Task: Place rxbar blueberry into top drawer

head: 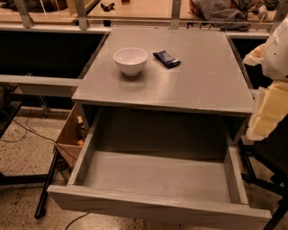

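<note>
The rxbar blueberry (166, 58), a small dark navy bar, lies flat on the grey cabinet top (202, 85), toward the back, just right of a white bowl (130, 60). The top drawer (157, 204) is pulled wide open below the cabinet top, and its grey inside holds nothing. My gripper (270, 110) shows as a white and pale yellow shape at the right edge of the view. It is beside the cabinet's right side, well right of the bar and above the drawer's right wall. It holds nothing that I can see.
A brown cardboard box (72, 132) sits on the floor left of the drawer. Black stand legs and cables (45, 188) are on the floor at the left. A railing and a wooden tabletop (135, 13) lie behind the cabinet.
</note>
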Controlling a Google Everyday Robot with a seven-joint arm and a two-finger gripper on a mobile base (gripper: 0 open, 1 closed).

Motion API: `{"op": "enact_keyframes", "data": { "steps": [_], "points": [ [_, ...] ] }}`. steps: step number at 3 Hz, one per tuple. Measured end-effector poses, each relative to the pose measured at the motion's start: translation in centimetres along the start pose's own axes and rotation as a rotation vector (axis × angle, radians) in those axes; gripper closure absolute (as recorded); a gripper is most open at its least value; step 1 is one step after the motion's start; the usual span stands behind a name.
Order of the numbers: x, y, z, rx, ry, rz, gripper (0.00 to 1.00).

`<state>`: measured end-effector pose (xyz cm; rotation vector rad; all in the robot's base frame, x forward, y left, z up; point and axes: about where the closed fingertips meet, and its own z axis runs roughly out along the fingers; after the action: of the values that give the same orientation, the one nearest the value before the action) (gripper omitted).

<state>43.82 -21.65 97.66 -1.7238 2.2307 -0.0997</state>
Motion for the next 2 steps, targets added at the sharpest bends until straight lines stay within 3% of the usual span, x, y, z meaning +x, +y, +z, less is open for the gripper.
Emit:
{"op": "enact_keyframes", "data": {
  "steps": [1,2],
  "points": [
    [0.0,0.0,0.0,0.000,0.000,0.000,0.00],
    [-0.5,-1.2,-0.9,0.035,-0.029,0.001,0.00]
  ]
}}
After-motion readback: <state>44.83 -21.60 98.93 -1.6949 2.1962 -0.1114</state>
